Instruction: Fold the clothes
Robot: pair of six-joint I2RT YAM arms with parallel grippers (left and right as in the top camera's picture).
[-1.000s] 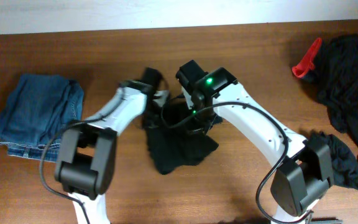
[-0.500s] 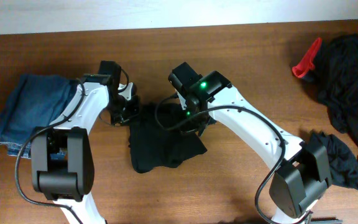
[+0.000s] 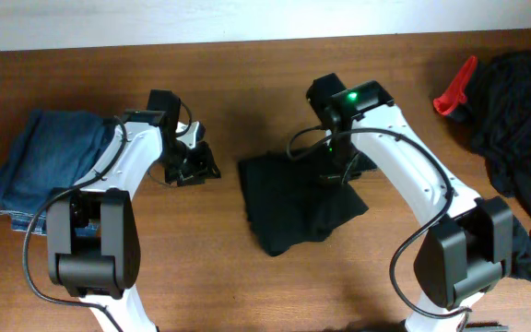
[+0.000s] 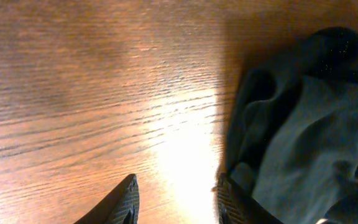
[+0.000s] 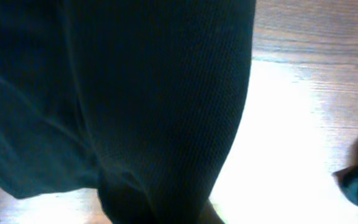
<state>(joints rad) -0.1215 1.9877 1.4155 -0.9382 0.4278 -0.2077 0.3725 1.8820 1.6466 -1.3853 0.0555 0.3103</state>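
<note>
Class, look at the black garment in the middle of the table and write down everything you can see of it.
The black garment is soft, matte fabric with a fine knit that shows close up in the right wrist view. It lies in a rough, uneven, wrinkled patch on the brown wooden table, not neatly folded. No logo shows. Its upper right part is under the right claw, which is shut on it. The open left claw is apart from it, over bare wood.

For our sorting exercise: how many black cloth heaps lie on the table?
3: centre heap, under the right gripper; top-right heap; right-edge heap. The last two may join off-frame.
</note>
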